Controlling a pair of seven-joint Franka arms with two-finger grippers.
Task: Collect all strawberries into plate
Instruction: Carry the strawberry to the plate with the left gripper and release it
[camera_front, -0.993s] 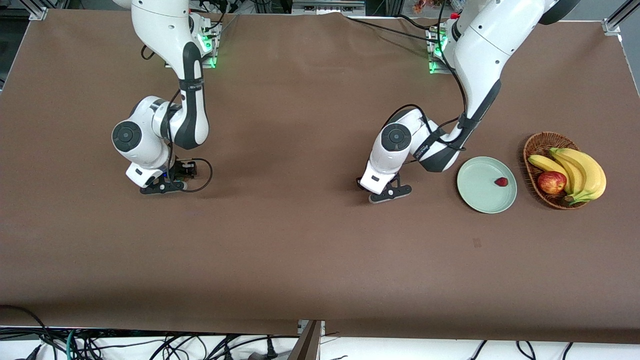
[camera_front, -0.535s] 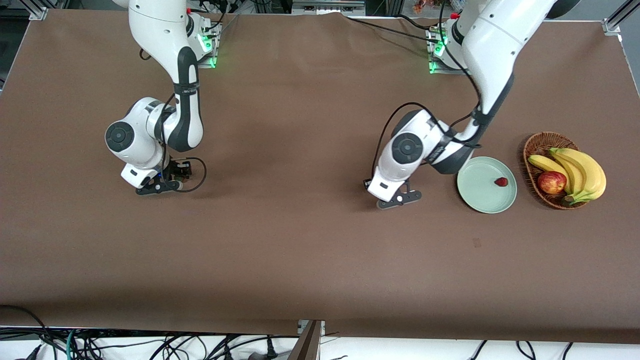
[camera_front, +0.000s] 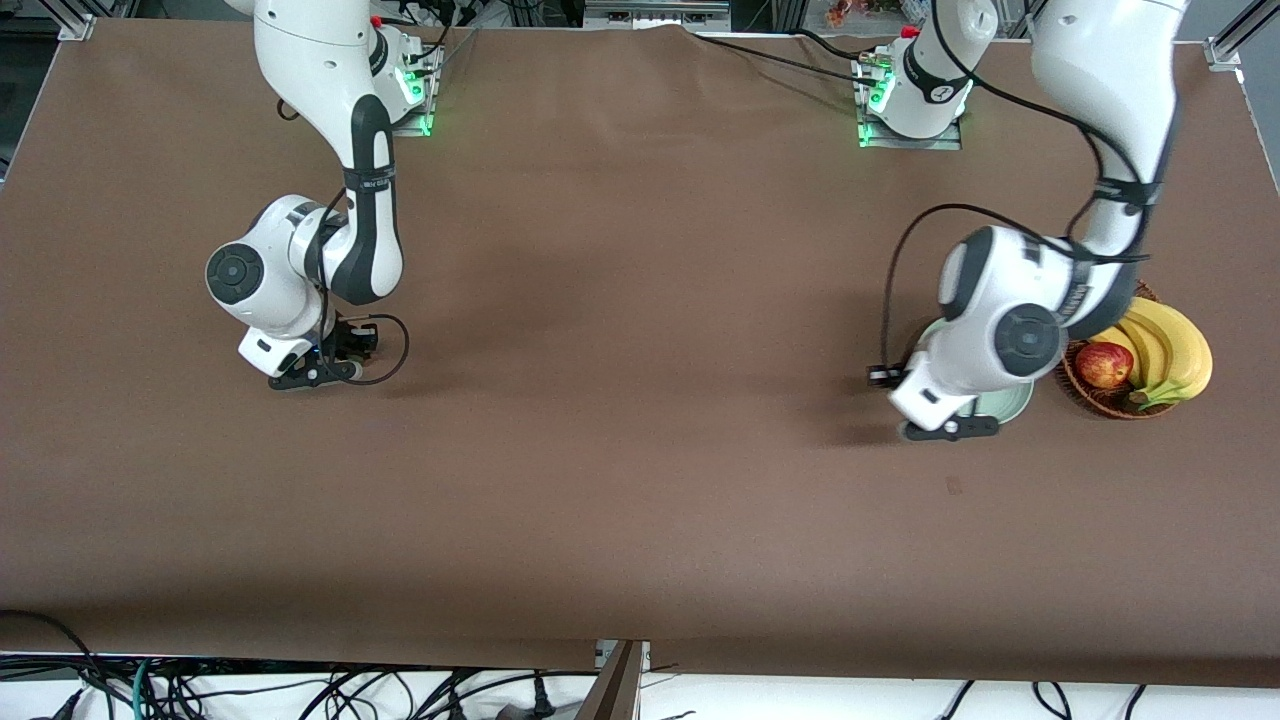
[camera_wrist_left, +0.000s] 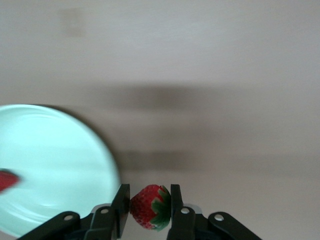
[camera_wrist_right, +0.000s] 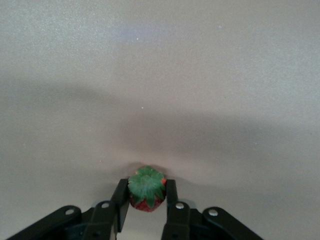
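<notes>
While gripped, both strawberries red | leafy green tops

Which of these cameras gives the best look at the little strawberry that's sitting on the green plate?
The left wrist view. There the strawberry on the plate shows as a red sliver at the picture's edge, on the pale green plate. In the front view the left arm hides it, leaving only the plate's rim. The right wrist view shows neither.

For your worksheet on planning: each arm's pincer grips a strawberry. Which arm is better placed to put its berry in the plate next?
Left. Its pincer, shut on a strawberry, is right by the plate, which holds one berry. The right pincer grips its strawberry low at the table's other end.
</notes>
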